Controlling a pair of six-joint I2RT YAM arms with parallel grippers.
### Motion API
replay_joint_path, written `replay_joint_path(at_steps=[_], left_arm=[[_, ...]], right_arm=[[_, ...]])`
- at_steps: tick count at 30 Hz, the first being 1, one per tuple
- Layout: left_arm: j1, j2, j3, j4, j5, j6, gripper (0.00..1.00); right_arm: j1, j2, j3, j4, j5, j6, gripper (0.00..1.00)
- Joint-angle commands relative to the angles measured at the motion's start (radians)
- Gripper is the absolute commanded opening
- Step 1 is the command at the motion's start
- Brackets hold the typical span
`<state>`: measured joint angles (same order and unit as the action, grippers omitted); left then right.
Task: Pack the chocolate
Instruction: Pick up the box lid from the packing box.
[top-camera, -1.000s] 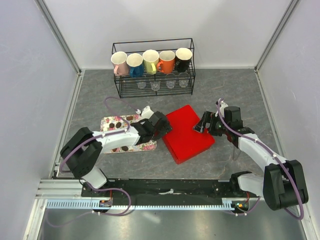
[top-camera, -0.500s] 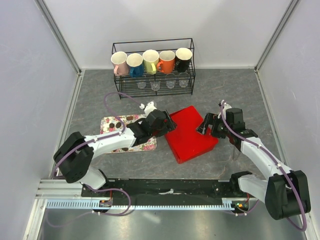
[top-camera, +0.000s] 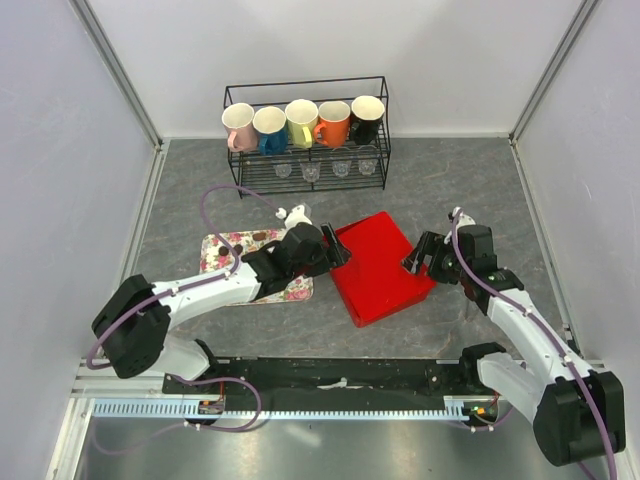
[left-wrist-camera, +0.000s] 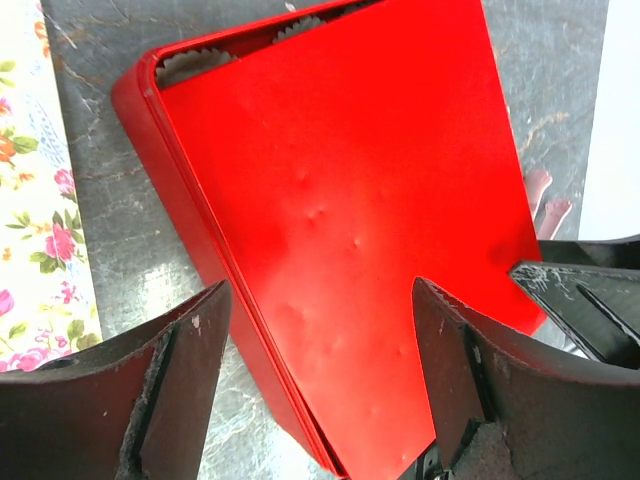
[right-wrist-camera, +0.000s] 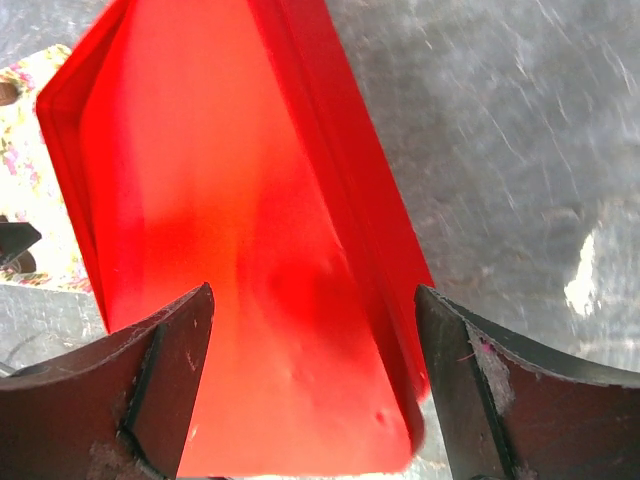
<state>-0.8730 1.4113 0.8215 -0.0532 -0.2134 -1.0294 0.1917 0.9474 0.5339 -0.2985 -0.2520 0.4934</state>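
Observation:
A red box (top-camera: 392, 300) lies mid-table with its red lid (top-camera: 376, 262) on top, slightly askew. In the left wrist view, grey paper cups (left-wrist-camera: 190, 65) peek out at the far edge of the lid (left-wrist-camera: 380, 180). Whatever chocolate is inside is hidden. Dark chocolates show on the floral tray (right-wrist-camera: 25, 170) in the right wrist view. My left gripper (top-camera: 335, 250) (left-wrist-camera: 320, 380) stands open over the lid's left edge. My right gripper (top-camera: 415, 262) (right-wrist-camera: 315, 380) is open at the right corner of the lid (right-wrist-camera: 230, 250), holding nothing.
The floral tray (top-camera: 228, 243) lies left of the box, partly under my left arm. A black wire rack (top-camera: 305, 165) with several coloured mugs and small glasses stands at the back. White walls close in the sides and back.
The lid is still askew on the box. My left gripper rose and turned. My right gripper drew back to the right, its jaws slightly narrower.

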Motion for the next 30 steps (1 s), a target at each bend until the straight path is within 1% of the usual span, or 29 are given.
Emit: replay_joint_path(at_steps=[1,5,8,11,13,17,20,26,30], left_arm=[[-0.004,-0.011,0.001,0.004,0.026,0.055,0.80],[-0.003,0.063,0.037,-0.002,0.031,0.060,0.80],[0.015,0.104,0.063,-0.013,0.051,0.042,0.80],[0.032,0.140,0.083,-0.010,0.057,0.046,0.80],[0.045,0.163,0.099,-0.020,0.058,0.060,0.79],[0.061,0.192,0.145,-0.054,0.057,0.091,0.76],[0.081,0.206,0.159,-0.069,0.057,0.111,0.74],[0.120,0.247,0.179,-0.076,0.074,0.161,0.71],[0.147,0.276,0.203,-0.086,0.083,0.192,0.70]], right_arm=[[-0.035,-0.056,-0.038,-0.034,0.023,0.054,0.90],[-0.095,-0.125,-0.046,-0.088,-0.019,0.045,0.89],[-0.115,-0.136,-0.046,-0.119,-0.061,0.037,0.87],[-0.120,-0.151,-0.061,-0.119,-0.098,0.051,0.81],[-0.120,-0.157,-0.072,-0.119,-0.119,0.062,0.80],[-0.124,-0.173,-0.074,-0.120,-0.139,0.074,0.73],[-0.132,-0.173,-0.077,-0.117,-0.156,0.080,0.71],[-0.147,-0.188,-0.103,-0.096,-0.211,0.105,0.61],[-0.155,-0.202,-0.124,-0.085,-0.237,0.119,0.58]])
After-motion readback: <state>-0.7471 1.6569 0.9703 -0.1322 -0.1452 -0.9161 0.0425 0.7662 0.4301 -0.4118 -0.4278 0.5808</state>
